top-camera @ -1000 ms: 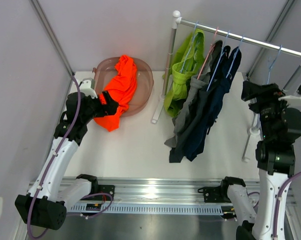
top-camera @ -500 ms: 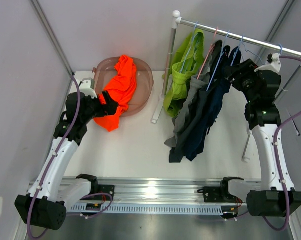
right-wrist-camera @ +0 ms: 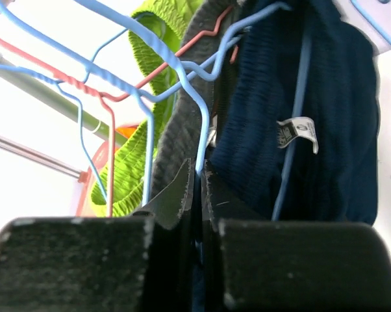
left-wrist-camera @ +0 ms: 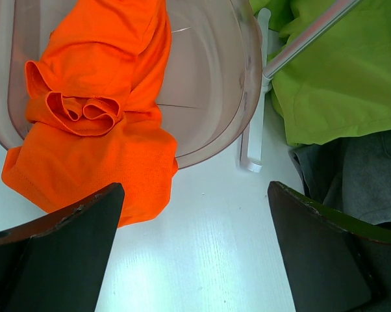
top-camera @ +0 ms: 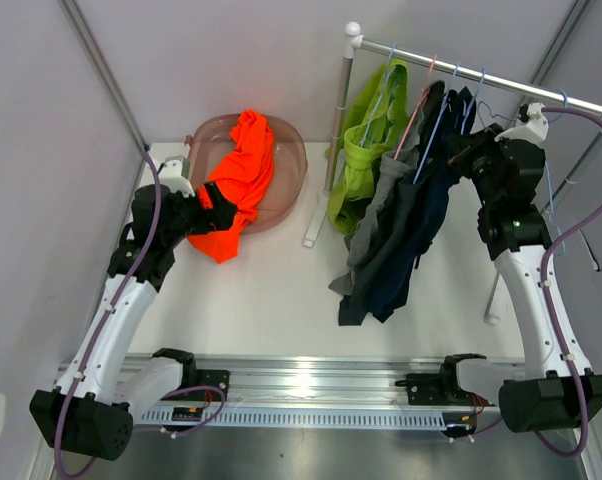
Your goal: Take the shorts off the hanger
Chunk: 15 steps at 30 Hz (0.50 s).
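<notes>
Orange shorts [top-camera: 243, 170] [left-wrist-camera: 98, 97] lie half in a clear pink basin [top-camera: 299, 165], spilling over its near rim. Lime green shorts [top-camera: 366, 150] [right-wrist-camera: 127, 175], grey shorts [top-camera: 381, 215] [right-wrist-camera: 182, 123] and navy shorts [top-camera: 421, 220] [right-wrist-camera: 260, 130] hang on wire hangers from the rail [top-camera: 501, 85]. My right gripper [top-camera: 466, 150] [right-wrist-camera: 199, 172] is up at the navy pair's right side, shut on a blue hanger [right-wrist-camera: 176, 58] wire. My left gripper [top-camera: 216, 198] [left-wrist-camera: 195, 188] stays open and holds nothing above the table, just in front of the orange shorts.
The rack's white post [top-camera: 336, 130] and foot [left-wrist-camera: 252, 143] stand between the basin [left-wrist-camera: 247, 97] and the hanging clothes. A red hanger [right-wrist-camera: 108, 104] and other blue ones crowd the rail. An empty blue hanger [top-camera: 553, 115] hangs at the rail's right end.
My right arm swung in from the far right to the hangers on the rail, and its jaws closed on the blue hanger wire. The left arm has not moved.
</notes>
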{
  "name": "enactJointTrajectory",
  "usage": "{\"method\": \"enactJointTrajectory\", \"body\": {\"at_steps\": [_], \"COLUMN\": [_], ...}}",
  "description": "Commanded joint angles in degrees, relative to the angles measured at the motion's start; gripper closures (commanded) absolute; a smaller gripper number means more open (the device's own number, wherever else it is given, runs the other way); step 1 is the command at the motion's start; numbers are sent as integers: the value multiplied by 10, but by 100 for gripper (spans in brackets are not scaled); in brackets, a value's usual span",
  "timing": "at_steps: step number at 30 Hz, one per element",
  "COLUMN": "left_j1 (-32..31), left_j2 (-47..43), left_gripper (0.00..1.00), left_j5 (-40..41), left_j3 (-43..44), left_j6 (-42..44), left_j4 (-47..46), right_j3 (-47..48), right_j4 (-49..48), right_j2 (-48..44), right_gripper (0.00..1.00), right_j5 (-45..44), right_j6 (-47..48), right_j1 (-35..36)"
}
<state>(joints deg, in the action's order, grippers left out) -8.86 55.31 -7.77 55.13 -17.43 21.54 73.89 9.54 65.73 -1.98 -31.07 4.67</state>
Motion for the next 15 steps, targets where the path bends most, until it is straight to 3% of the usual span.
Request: {"method": "enactJointTrajectory", "body": {"at_steps": [1, 10, 15], "left_j1": [2, -8, -110], "left_j2": [-13, -63, -83], "left_gripper": [1, 1, 1], "left_j5": [-19, -94, -87], "left_j3": [0, -22, 16], "left_j6": [9, 27, 59], "left_j4": [-18, -89, -91], "right_j3": [0, 6, 10], "right_j4": [-27, -12, 13], "right_j2": [-14, -58, -97], "right_gripper": [100, 100, 100], "right_j5": [-24, -41, -36], "right_j6": [14, 27, 21], "right_j1": [3, 3, 3]}}
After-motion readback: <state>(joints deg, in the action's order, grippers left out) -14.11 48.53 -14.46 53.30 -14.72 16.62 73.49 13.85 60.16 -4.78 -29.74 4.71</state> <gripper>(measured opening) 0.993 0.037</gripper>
